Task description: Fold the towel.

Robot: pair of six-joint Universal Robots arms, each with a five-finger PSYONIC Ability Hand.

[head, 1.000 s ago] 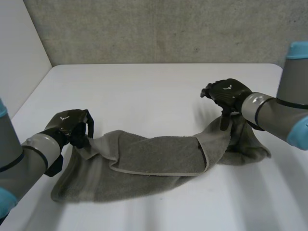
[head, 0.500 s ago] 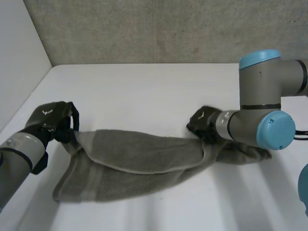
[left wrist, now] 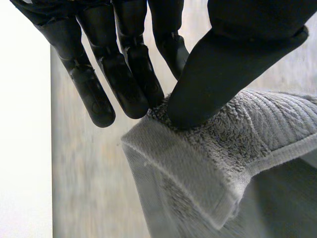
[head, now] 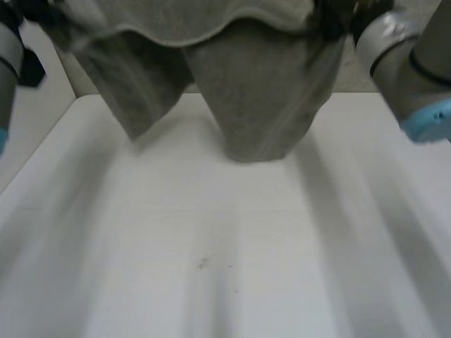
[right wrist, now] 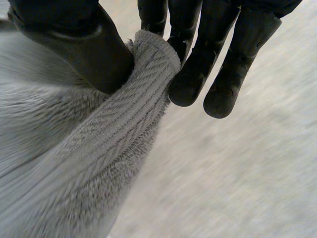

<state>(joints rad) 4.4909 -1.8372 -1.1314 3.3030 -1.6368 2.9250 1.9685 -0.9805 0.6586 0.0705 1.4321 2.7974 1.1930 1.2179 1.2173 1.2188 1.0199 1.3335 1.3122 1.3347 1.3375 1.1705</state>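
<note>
Pinching one top corner of towel [head: 261,98] between thumb and fingers of left hand [left wrist: 124,69], gripping the opposite top edge likewise in right hand [right wrist: 198,44]; holding it spread high over table [head: 211,267], probably to hang untwisted before folding.

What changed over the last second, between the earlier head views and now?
Both arms rose and lifted the towel off the table. Earlier it lay stretched along the surface; now it hangs down from the two hands. Unchanged: the left hand still pinches a corner at its end of the towel between thumb and fingers, and the right hand still pinches the bunched edge at the other end.
</note>
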